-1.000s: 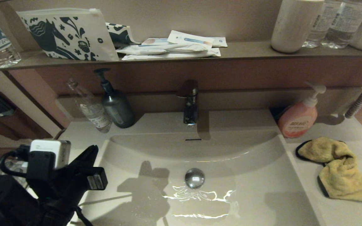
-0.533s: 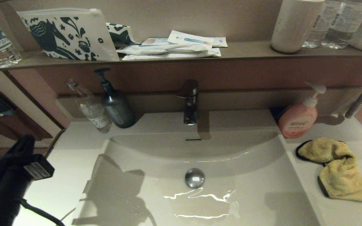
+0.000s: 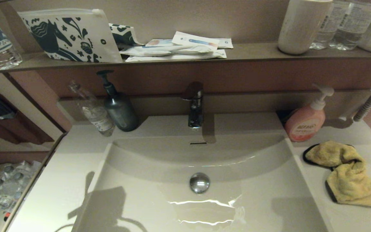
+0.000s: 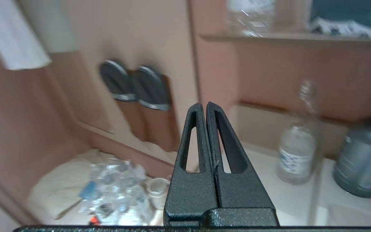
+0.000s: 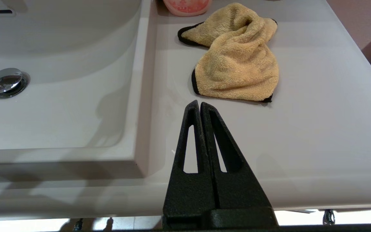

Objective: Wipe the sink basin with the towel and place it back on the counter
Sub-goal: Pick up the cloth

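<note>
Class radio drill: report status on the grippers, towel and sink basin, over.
Left gripper shut, empty, off left of the counter. Right gripper shut, empty, short of towel. Towel crumpled on counter right of sink basin. Nothing blocking.

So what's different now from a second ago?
The left arm has pulled back off the left side of the basin and dropped out of the head view; only its shadow remains. The left gripper is shut, holding nothing. Unchanged: the towel lies crumpled on the counter beside the sink basin, and the right gripper is shut short of it.
</note>
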You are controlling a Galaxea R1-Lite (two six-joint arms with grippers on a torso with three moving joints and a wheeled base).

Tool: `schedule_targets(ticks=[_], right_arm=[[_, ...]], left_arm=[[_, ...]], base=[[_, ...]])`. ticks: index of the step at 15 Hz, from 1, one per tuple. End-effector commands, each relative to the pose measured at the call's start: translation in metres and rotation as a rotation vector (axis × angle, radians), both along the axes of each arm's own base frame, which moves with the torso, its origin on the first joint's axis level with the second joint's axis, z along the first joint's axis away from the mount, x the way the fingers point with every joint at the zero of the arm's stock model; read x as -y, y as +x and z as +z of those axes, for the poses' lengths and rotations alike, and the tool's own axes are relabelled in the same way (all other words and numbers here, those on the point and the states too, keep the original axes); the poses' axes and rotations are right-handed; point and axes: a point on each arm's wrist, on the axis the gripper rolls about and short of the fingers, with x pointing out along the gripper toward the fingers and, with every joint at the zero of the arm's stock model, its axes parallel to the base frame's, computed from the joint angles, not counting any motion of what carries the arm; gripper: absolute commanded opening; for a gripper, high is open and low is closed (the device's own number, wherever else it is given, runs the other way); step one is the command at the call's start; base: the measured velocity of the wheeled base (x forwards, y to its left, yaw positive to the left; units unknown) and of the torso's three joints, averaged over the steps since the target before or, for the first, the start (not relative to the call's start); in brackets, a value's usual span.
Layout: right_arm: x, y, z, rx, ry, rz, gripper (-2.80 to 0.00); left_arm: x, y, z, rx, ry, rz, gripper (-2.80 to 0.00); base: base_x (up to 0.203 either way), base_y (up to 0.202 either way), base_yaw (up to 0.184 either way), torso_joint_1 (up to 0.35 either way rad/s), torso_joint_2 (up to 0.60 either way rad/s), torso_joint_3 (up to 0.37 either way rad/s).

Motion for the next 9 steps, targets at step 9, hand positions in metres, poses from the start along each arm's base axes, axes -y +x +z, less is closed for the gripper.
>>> schedule_targets(ticks=[9], right_arm=[[0.0,0.0,0.0,-0.002,0.0,0.001,-2.8]], left_arm=[[-0.007,-0.084,-0.018,0.168,-0.004,0.056,-2.8]], base=[[0.0,0.0,0.0,0.0,0.0,0.0]])
